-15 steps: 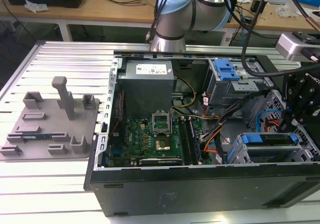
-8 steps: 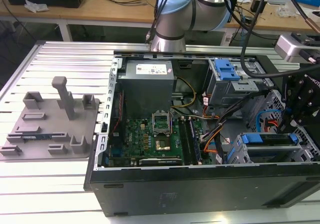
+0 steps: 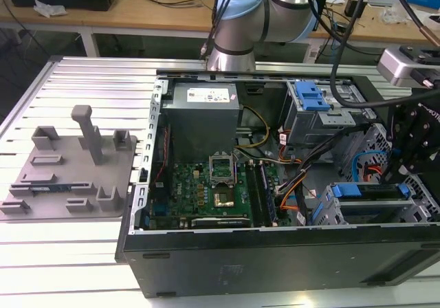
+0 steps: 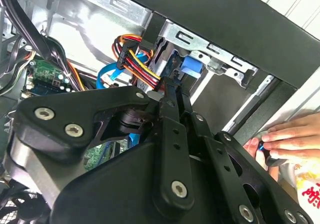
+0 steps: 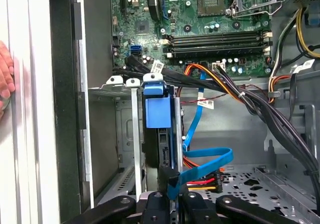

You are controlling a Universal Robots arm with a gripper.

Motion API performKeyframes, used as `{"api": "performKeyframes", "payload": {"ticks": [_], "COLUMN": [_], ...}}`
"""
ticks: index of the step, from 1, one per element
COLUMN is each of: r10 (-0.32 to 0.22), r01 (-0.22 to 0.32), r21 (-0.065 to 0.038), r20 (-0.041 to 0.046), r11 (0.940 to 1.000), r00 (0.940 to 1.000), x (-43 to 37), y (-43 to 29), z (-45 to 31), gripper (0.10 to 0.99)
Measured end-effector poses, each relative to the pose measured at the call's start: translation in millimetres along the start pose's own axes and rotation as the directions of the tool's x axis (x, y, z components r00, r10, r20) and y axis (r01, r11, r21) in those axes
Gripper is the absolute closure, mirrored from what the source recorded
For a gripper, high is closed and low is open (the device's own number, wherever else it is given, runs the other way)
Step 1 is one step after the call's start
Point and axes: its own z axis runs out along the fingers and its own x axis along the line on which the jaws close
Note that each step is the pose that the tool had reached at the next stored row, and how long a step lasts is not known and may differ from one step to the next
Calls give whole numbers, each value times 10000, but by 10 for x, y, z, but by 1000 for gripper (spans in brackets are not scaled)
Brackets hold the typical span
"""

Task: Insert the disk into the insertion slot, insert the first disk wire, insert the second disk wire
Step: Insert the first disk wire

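Right now, in the exterior view, the open computer case (image 3: pixel 137 246) lies on a slatted metal table (image 3: pixel 62 280), with a grey fixture plate (image 3: pixel 69 177) on the exterior view's left. The disk (image 3: pixel 371 208), framed in blue, sits inside the insertion slot (image 3: pixel 323 208) at the near corner of the case on the exterior view's right. The black gripper (image 3: pixel 407 174) hangs just above that corner. Further back are the grey power-supply box (image 3: pixel 203 105), the green motherboard (image 3: pixel 213 184) and a taller cage with a blue latch (image 3: pixel 313 105).

In the second wrist view, the gripper (image 4: pixel 172 91) reaches toward the blue end of the disk (image 4: pixel 192 66) in the perforated insertion slot (image 4: pixel 220 59); its fingers lie close together. A bundle of red, yellow and orange wires (image 4: pixel 137 59) with a black plug passes just beside them. A person's hand (image 4: pixel 290 134) rests outside the case wall.

In the first wrist view, the disk (image 5: pixel 157 111) stands seated in the insertion slot (image 5: pixel 132 144), its blue carrier tab facing the camera. The gripper (image 5: pixel 169 191) is clamped on the black plug of the blue disk wire (image 5: pixel 210 161), which loops away across the case floor. The plug is right at the disk's lower edge; I cannot tell whether it is pushed home. The hand (image 5: pixel 4 74) shows at the case's outer side, and the motherboard (image 5: pixel 215 14) lies beyond.
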Motion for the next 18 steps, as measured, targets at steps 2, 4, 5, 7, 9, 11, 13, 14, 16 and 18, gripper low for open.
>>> {"api": "performKeyframes", "payload": {"ticks": [2,4,5,7,9,11,13,14,16,18], "r10": [5,10,12,20,46,69,93,102,112,121], "r01": [-5,-10,-12,-20,-46,-69,-93,-102,-112,-121], "r21": [0,-1,-1,-2,-4,-7,-9,-11,-11,-12], "r20": [0,0,0,1,1,0,1,1,2,0], "r11": [10000,10000,10000,10000,10000,10000,10000,9999,9999,9999], "r00": [10000,10000,10000,10000,10000,10000,10000,9999,9999,9999], "x": [0,1,1,4,8,11,14,15,15,16], "y": [0,0,0,-1,-1,-1,-2,-2,-2,-2], "z": [6,14,17,25,32,38,47,53,61,67], "gripper": [922,922,922,922,922,922,922,922,922,922]}}
